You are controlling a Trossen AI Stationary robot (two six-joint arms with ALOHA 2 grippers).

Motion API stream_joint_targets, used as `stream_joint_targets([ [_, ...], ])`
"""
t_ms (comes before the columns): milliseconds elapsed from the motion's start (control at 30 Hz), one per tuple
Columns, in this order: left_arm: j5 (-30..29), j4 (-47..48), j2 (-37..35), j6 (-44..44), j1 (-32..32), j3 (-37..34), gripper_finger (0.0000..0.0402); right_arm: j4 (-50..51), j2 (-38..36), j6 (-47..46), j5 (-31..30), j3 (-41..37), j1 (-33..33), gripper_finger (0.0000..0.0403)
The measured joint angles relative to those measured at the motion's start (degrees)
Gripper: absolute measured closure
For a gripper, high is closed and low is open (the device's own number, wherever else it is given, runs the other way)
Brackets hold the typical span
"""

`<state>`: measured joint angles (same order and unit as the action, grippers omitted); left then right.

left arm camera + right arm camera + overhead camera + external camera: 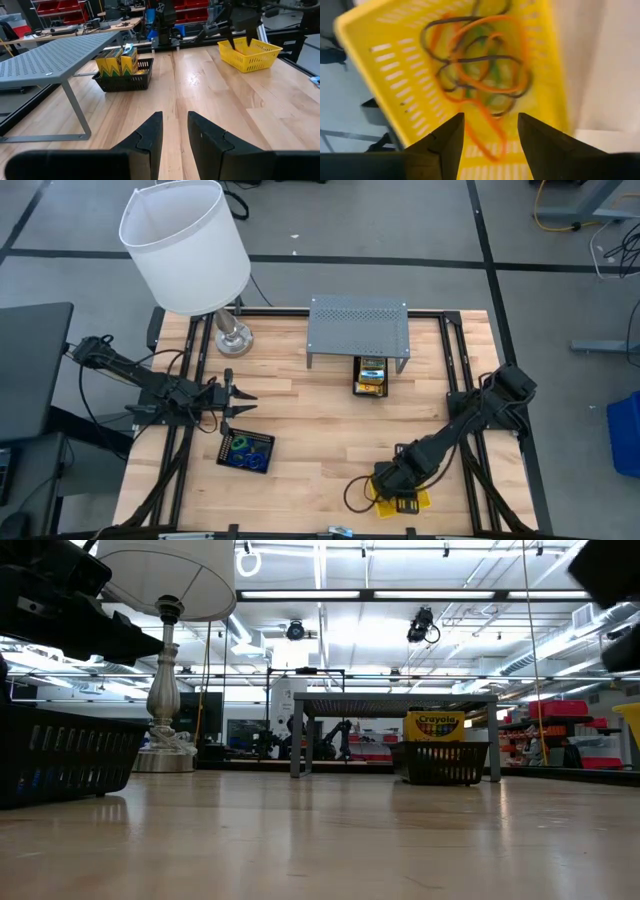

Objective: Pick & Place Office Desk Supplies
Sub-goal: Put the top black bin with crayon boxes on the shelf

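A yellow tray (385,75) holding orange, green and dark rubber-band loops (480,65) rests near the table's front right. My right gripper (490,117) hangs open just above it, pointing down, nothing between its fingers; it also shows in the high view (392,483). A black mesh tray (246,451) with blue and green loops lies front left. Crayon boxes (120,61) stand in another black tray (122,81) at the shelf's front edge. My left gripper (175,114) waits at the table's left, level, its fingers slightly apart and empty.
A grey perforated shelf (358,330) stands at the table's far middle. A white-shaded lamp (185,245) stands at the far left. A dark loop (355,492) of my right gripper's cable hangs just left of the yellow tray. Bare wood (320,430) lies between the trays.
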<state>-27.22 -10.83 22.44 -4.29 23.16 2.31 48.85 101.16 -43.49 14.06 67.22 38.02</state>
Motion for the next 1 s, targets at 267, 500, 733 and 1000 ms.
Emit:
stream_joint_targets([
  [267,0.00,-0.02,0.00,0.37,0.00,0.00,0.0303,2.93,-0.42,4.10,2.30,1.44,-5.00,0.0229],
  [500,0.02,-0.04,0.00,0.26,0.00,0.00,0.0303,6.80,-0.44,12.47,-2.25,7.25,-8.96,0.0231],
  [733,0.02,-0.04,0.00,-0.39,0.00,0.00,0.0303,9.92,-0.44,26.71,-21.15,9.16,-13.56,0.0231],
  [1000,0.02,-0.04,0.00,-0.15,0.00,0.00,0.0303,9.79,-0.34,36.34,-33.54,9.15,-25.62,0.0231],
])
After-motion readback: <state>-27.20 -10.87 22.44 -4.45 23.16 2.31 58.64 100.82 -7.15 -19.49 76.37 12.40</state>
